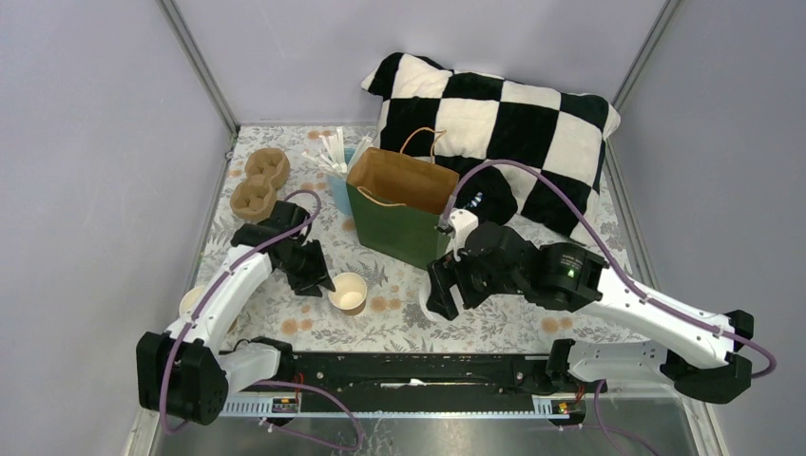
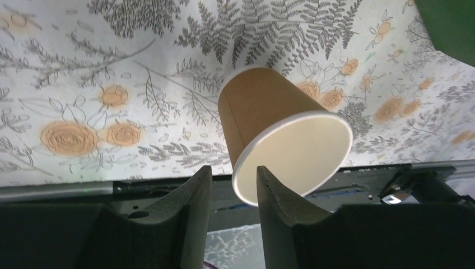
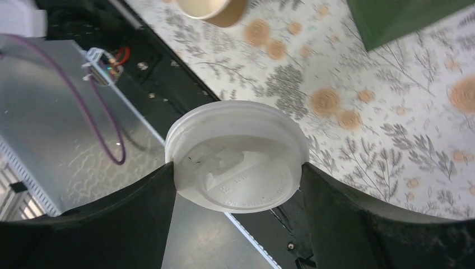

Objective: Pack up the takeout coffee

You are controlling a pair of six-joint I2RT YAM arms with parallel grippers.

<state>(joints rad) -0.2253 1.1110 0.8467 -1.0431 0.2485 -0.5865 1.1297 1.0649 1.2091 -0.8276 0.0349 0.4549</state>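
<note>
the takeout coffee is sitting in 2 parts. the brown paper cup is standing upright and lidless on the floral tablecloth, in front of the green bag and a little to its left. its pale inside is showing from above. the off-white lid is being held off the cloth by the right gripper, with its 2 black fingers pressing against opposite edges of the round lid. in the top view the right gripper is hanging near the bag's front right corner, to the right of the cup and apart from it.

the left gripper is sitting at the cup's rim with its jaws narrowly parted. in the left wrist view 1 finger is overlapping the cup's mouth and the other is lying outside the wall, so the rim is running through the gap. i cannot tell whether the pads are actually pinching the wall. from above, the left gripper is lying just beside the cup's left side.

the bag is standing open-mouthed, its brown lining and cord handles showing, against a black-and-white checkered pillow. a brown pulp carrier with 2 holes is lying at the far left of the cloth, well apart from the cup.
</note>
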